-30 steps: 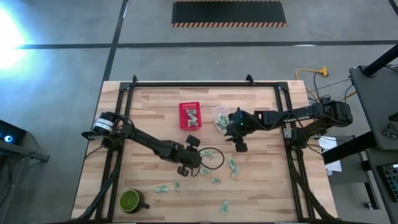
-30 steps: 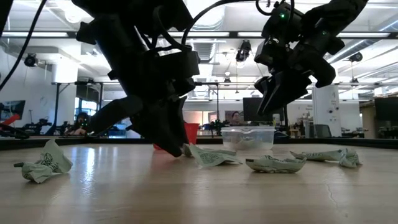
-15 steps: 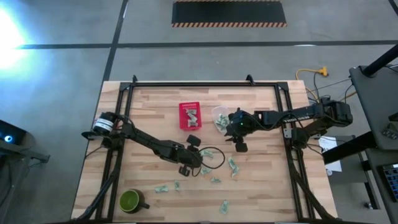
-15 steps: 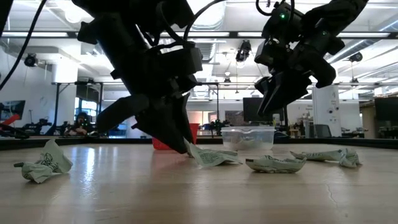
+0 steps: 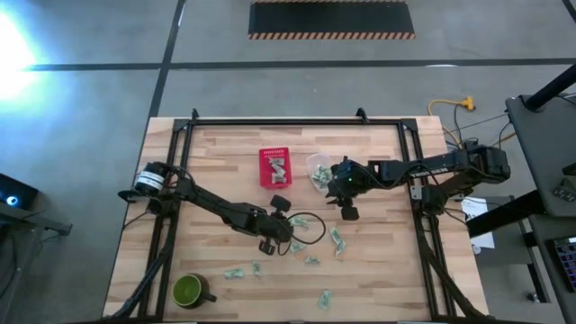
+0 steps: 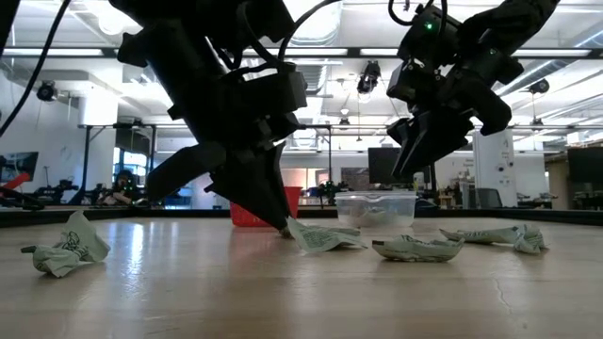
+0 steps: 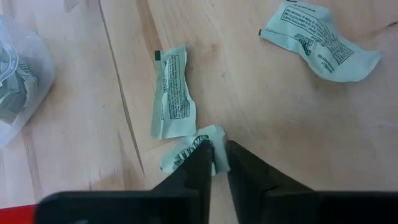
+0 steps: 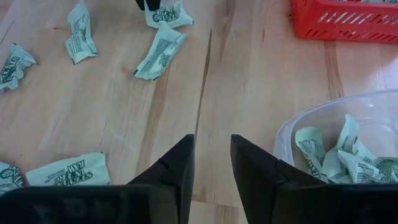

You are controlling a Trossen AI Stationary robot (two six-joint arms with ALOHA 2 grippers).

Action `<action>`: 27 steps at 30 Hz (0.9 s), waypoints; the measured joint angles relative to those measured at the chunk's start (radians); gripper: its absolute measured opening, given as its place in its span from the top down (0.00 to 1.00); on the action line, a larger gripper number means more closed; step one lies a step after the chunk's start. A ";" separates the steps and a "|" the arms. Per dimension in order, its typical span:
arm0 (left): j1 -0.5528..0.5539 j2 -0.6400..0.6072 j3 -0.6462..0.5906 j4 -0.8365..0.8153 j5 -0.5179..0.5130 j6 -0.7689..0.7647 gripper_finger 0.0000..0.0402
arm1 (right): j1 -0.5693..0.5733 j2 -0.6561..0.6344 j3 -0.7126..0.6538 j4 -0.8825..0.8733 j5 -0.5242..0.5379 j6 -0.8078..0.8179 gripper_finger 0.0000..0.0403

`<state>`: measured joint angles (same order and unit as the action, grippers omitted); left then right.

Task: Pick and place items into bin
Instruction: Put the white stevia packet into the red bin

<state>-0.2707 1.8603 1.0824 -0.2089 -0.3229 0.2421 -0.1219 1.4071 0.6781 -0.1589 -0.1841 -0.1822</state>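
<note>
Several pale green-and-white wrappers lie scattered on the wooden table (image 5: 225,153). My left gripper (image 7: 219,163) is down at the table's middle, shut on one crumpled wrapper (image 7: 186,152); a flat wrapper (image 7: 171,99) lies just beyond it. The low view shows this gripper (image 6: 281,224) with its tips at the table top. My right gripper (image 8: 211,163) hangs open above the board beside a clear tub (image 8: 342,143) that holds several wrappers, with nothing between its fingers. The red basket (image 5: 274,166) stands at the far middle. My left gripper pinches one end of the crumpled wrapper (image 7: 217,134) between its two fingertips. The fingers slant down onto it from above. The rest of the wrapper lies on the table.
A green mug (image 5: 189,290) stands near the front left corner. More wrappers (image 5: 337,238) lie toward the near right, one (image 6: 66,247) near the low camera. The clear tub (image 5: 319,169) sits right of the red basket. Black frame rails (image 5: 171,180) run along the table's sides.
My left gripper has shut its fingers on the crumpled wrapper at the table top, staying in place. The wrapper still lies on the table.
</note>
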 joint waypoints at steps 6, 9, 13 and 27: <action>0.000 0.000 0.000 -0.001 -0.002 0.000 0.99 | 0.000 0.000 0.000 0.000 0.000 0.000 0.77; -0.001 -0.001 0.000 -0.005 -0.009 0.001 0.99 | 0.000 0.000 -0.001 0.000 0.000 0.000 0.77; -0.001 -0.028 0.002 -0.053 -0.054 0.002 1.00 | 0.000 0.000 -0.002 -0.001 0.000 0.000 0.78; 0.054 -0.269 -0.003 -0.175 -0.288 0.102 1.00 | 0.000 0.000 -0.004 0.012 0.000 -0.001 0.78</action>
<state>-0.2170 1.5912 1.0794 -0.3841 -0.6106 0.3444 -0.1223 1.4075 0.6743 -0.1465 -0.1837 -0.1831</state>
